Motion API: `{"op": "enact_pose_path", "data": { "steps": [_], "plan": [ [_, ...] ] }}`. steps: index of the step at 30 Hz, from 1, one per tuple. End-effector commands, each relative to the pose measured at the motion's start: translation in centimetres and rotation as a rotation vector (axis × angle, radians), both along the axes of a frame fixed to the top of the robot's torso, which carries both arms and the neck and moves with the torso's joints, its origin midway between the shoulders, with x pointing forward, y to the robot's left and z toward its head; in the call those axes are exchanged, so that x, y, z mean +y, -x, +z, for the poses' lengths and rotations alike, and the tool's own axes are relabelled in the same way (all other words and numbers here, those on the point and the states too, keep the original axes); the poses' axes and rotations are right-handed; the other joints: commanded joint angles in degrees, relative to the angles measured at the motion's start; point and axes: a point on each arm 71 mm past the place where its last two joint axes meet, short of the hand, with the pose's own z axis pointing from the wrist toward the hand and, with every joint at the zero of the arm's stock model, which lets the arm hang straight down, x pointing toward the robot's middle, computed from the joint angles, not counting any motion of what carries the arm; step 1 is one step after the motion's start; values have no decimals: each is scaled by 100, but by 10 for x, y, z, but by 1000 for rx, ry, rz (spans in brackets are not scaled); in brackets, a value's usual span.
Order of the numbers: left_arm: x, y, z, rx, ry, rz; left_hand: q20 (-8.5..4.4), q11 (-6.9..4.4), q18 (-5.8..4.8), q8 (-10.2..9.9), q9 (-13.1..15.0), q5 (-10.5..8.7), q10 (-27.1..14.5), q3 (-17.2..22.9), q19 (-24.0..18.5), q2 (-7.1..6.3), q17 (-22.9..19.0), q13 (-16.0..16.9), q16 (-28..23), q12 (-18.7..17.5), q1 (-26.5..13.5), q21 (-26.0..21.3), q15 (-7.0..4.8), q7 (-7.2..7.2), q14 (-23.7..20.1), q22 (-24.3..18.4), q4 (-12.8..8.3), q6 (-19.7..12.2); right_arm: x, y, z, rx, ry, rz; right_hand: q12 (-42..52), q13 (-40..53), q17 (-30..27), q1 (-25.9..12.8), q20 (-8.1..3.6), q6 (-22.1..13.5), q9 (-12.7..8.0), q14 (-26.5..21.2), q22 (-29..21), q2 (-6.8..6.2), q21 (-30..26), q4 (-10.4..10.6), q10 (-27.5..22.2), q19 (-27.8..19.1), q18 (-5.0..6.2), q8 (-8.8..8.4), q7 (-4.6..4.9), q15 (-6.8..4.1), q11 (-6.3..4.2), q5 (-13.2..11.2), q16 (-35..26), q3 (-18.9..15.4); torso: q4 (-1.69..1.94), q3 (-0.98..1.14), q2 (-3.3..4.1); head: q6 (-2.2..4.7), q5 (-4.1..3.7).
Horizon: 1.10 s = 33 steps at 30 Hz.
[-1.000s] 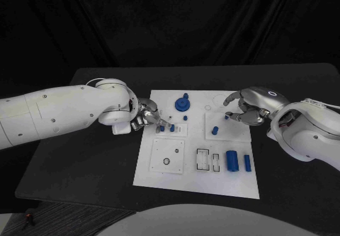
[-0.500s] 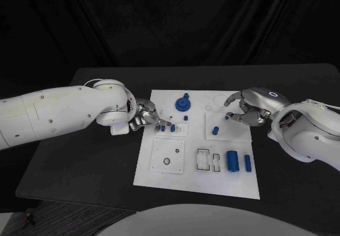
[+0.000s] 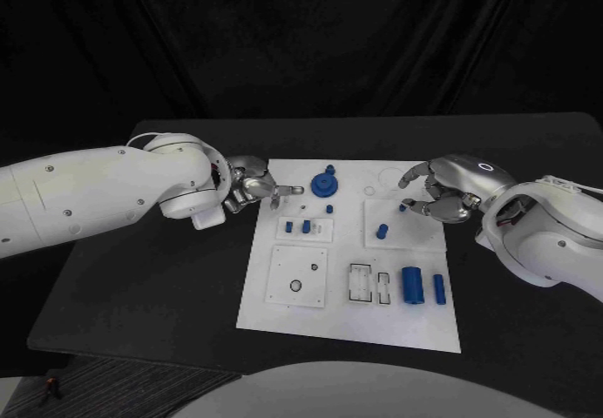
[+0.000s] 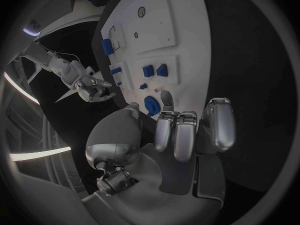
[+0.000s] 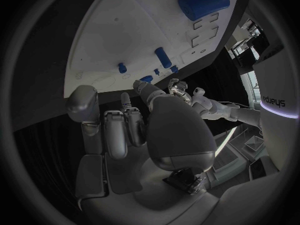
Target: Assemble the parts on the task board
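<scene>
The blue gear (image 3: 326,183) is judged light, rigid, best gripped by its knob; left hand (image 3: 255,189) and right hand (image 3: 443,196) are curled, nothing held.

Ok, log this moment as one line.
left robot hand: empty, at board left edge | right robot hand: fingers curled, holding unclear | gear: on board

The left hand (image 3: 255,187) has its palm side turned under, but its fingertips are in view and pinch nothing. The right hand (image 3: 440,193) covers the far right corner of the task board (image 3: 287,309); a small blue part (image 3: 403,207) peeks from beneath its fingers, contact unclear. Board markings are too small to read.
</scene>
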Motion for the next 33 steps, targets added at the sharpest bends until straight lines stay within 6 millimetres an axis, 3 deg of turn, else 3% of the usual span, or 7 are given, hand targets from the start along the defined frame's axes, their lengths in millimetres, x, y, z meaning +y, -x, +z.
{"op": "enact_pose_path", "data": {
  "steps": [1,9,11,13,14,18,33],
  "plan": [
    [-7,-9,20,-223,147,-46,-5,7,-33,-20,9,-24,92,-99,12,89,1509,1007,15,-5,8,-17,-22,4,595,1030,-9,-133,-1,0,-1,-2,0,-9,-27,357,722,58,-13,46,-7,433,597,12,-38,-2,-12,-43,117,13,13,-15,15,21,-38,41,-2,3,1,-1,-1],
    [-26,-18,46,-648,181,-455,195,227,-12,-1145,-975,886,-439,232,-221,342,1217,647,-111,-393,2192,-157,197,298,307,992,-325,-928,-1,0,0,-9,-7,-4,-227,116,689,69,-16,56,-36,427,600,19,-24,2,-152,-29,114,11,10,-19,9,31,-54,69,-8,8,9,-1,-17],
    [-32,-19,47,-728,156,-561,226,271,30,-1468,-1329,783,-1337,428,-444,277,560,46,-468,-1105,2728,-356,255,342,-421,929,-494,-1030,-1,0,0,-8,-9,-2,-244,97,685,70,-16,59,-39,426,600,19,-28,3,-161,-28,114,12,8,-20,10,32,-56,72,-9,4,12,-1,-32],
    [-39,-19,44,-797,101,-668,319,421,94,-1808,-1798,575,-4138,813,-818,127,-759,-2019,-1423,-3893,3386,-706,379,233,-1879,821,-633,-1112,0,0,0,-8,-10,-1,-245,96,685,70,-16,59,-39,426,599,19,-28,3,-162,-28,114,12,8,-20,10,32,-56,72,-16,-9,20,-1,-43],
    [-42,-19,42,-823,78,-708,375,449,87,-1937,-2009,412,-4410,1014,-770,28,-755,-2555,-1417,-4575,3541,-666,429,184,-1742,839,-634,-1140,0,0,0,-9,-12,0,-253,88,690,74,-17,62,-43,428,600,20,-27,2,-163,-26,114,13,8,-20,9,33,-54,77,-12,-10,22,-1,-54],
    [-52,-21,34,-866,31,-803,362,313,-157,-1899,-2194,476,-4256,1227,272,-143,-255,-2867,-959,-4750,3770,432,254,105,-845,1202,-780,-833,0,0,0,-10,-14,3,-257,84,684,78,-17,65,-46,427,601,20,-23,0,-163,-24,113,13,7,-20,9,36,-57,81,-22,-14,27,-1,-43],
    [-81,-24,14,-814,-79,-908,306,287,-159,-2309,-2746,506,-4457,1630,306,-495,-699,-3371,-1133,-5165,3770,477,207,167,-896,1199,-1013,-737,0,1,2,-22,-26,12,-258,85,688,83,-18,68,-51,428,600,13,-27,-5,-158,-23,113,14,6,-21,9,42,-55,84,-29,-23,43,-1,-32]
  ]
}}
